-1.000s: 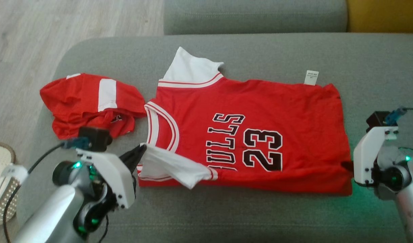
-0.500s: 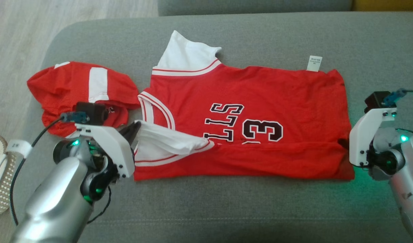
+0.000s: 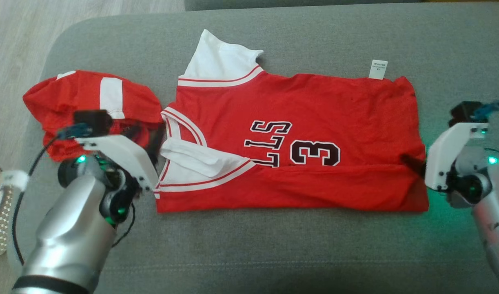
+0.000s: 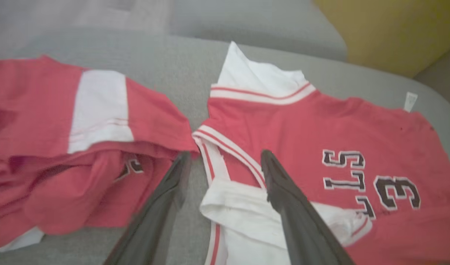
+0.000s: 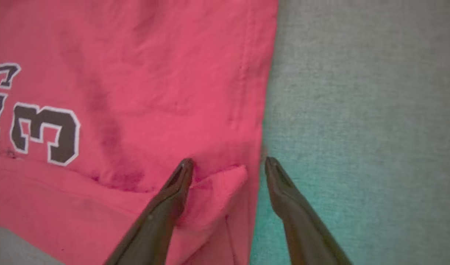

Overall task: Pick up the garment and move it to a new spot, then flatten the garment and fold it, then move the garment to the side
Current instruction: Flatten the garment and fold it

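Partly folded jersey (image 3: 314,106) reads "LLS", "3".

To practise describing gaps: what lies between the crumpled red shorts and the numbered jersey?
Bare grey cushion, a narrow strip, separates shorts from jersey; one finger of the open left hand hangs over it. The left wrist view shows this.

1. I log the jersey (image 3: 314,106) as red, its neck and armhole edges banded white with a thin red line.
2. Its lettering and numeral are black, outlined white; its sleeves are plain white.
3. Tag (image 3: 378,68): white.
4. Shorts (image 3: 86,92): red, one broad white stripe.
5. Couch (image 3: 273,253): plain grey.
6. Floor (image 3: 12,41): pale wood grain.
7. Cushion (image 4: 386,29): mustard yellow.
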